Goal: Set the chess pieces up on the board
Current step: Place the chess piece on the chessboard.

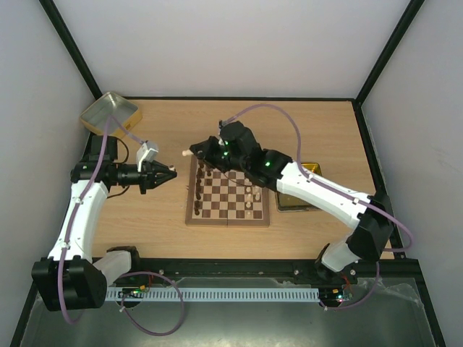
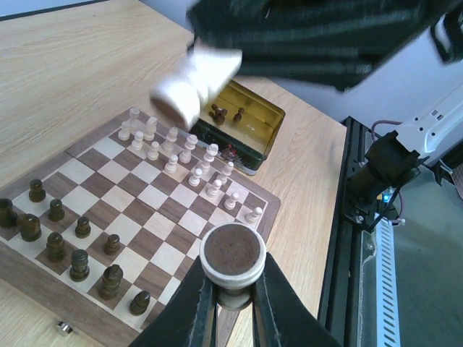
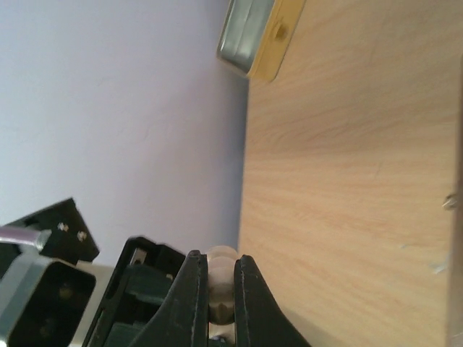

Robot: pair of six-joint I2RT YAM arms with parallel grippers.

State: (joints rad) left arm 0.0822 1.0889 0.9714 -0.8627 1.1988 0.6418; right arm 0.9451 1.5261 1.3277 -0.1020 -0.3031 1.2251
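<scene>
— So, how much room do we have around the left gripper (image 2: pixel 233 285)?
— Plenty. It hangs just off a corner of the board (image 2: pixel 148 206), with bare table (image 1: pixel 318 130) behind it and its fingers clamped on a felt-footed piece (image 2: pixel 231 253).
— Which piece?
— We cannot tell. Only its brown base faces us; the rest sits between the fingers.
— And the right gripper (image 3: pixel 218 259)?
— Ahead of ours and higher, pinched on a cream piece (image 2: pixel 194 81) that is mostly hidden in its own view. From above, its arm covers part of the board.
— Anything else nearby?
— Dark pieces (image 2: pixel 79 264) stand left of our fingers, pale pieces (image 2: pixel 173 155) farther ahead. A gold tray (image 2: pixel 260 116) beyond them holds two dark ones. A second tray (image 1: pixel 108 110) sits well behind.
</scene>
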